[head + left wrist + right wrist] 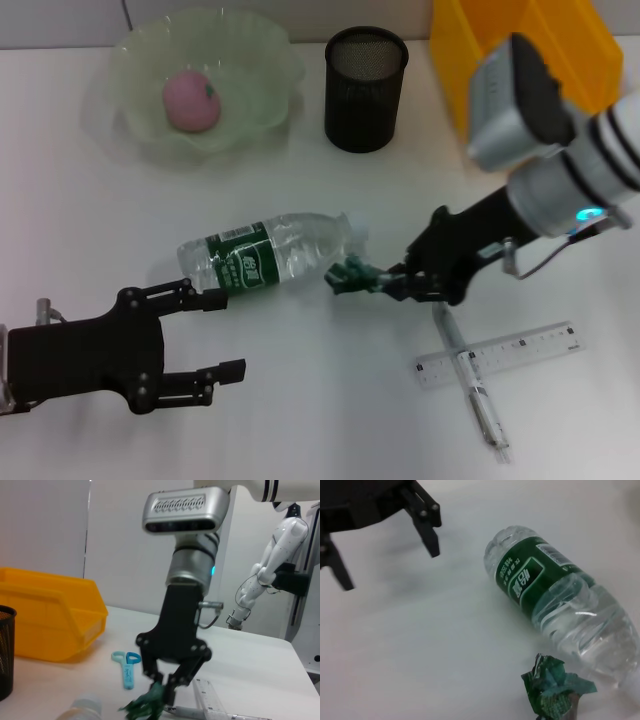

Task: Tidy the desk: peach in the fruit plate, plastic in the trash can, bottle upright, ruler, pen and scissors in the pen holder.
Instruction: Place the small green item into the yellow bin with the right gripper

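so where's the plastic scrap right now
Head view, centre: the green plastic scrap is pinched in the right gripper, beside the lying bottle.

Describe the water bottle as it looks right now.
The bottle is clear ribbed plastic with a green label printed in white. It lies on its side on the white desk, not upright, cap end toward the crumpled green plastic held by the right gripper. The open left gripper has its upper fingertip near the base; contact is unclear.

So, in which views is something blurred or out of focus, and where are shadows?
Head view: the right arm's wrist housing is blurred, and soft shadows lie under the bottle. Left wrist view: only the nearest bottle end is soft. Right wrist view: the left gripper casts a faint shadow.
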Robot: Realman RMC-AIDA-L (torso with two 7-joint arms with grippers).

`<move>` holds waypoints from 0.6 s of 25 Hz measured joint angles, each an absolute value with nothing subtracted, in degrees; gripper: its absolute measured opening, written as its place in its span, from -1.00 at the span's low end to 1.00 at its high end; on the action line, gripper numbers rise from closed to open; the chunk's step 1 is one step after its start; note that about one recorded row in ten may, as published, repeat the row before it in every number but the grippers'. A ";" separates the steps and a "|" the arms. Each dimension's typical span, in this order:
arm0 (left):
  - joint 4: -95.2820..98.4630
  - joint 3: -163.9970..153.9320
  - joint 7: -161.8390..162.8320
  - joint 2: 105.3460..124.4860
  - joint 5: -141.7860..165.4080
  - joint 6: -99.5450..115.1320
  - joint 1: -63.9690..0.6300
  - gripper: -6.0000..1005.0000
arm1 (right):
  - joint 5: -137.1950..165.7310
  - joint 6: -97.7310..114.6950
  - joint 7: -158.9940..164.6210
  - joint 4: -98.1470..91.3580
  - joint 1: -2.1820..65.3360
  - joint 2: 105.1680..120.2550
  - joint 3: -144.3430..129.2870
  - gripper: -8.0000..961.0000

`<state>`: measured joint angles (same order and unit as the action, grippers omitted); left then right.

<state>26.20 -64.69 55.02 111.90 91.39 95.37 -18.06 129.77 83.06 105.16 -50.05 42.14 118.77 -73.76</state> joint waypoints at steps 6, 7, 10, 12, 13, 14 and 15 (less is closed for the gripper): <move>26.19 -64.68 55.02 111.88 91.40 95.37 -18.30 0.46 | 131.41 94.70 106.06 -58.92 39.00 118.22 -65.57 -0.75; 26.25 -64.68 55.02 111.90 91.40 95.37 -18.35 0.46 | 131.82 97.00 106.04 -60.88 38.05 118.00 -62.17 -0.76; 26.32 -64.68 55.02 111.92 91.40 95.36 -18.37 0.46 | 131.85 97.89 106.00 -62.43 37.14 117.76 -59.59 -0.80; 26.41 -64.68 55.02 111.94 91.34 95.36 -18.43 0.46 | 131.49 98.32 105.97 -64.21 35.88 117.61 -54.06 -0.82; 26.41 -64.68 55.02 111.94 91.34 95.36 -18.43 0.46 | 131.49 98.32 105.97 -64.21 35.88 117.61 -54.06 -0.83; 26.44 -64.68 55.02 111.94 91.33 95.36 -18.45 0.46 | 131.26 98.23 105.96 -64.38 35.61 117.60 -49.06 -0.85; 26.51 -64.68 55.02 111.95 91.30 95.36 -18.51 0.45 | 131.26 98.23 105.96 -64.38 35.61 117.60 -49.06 -0.86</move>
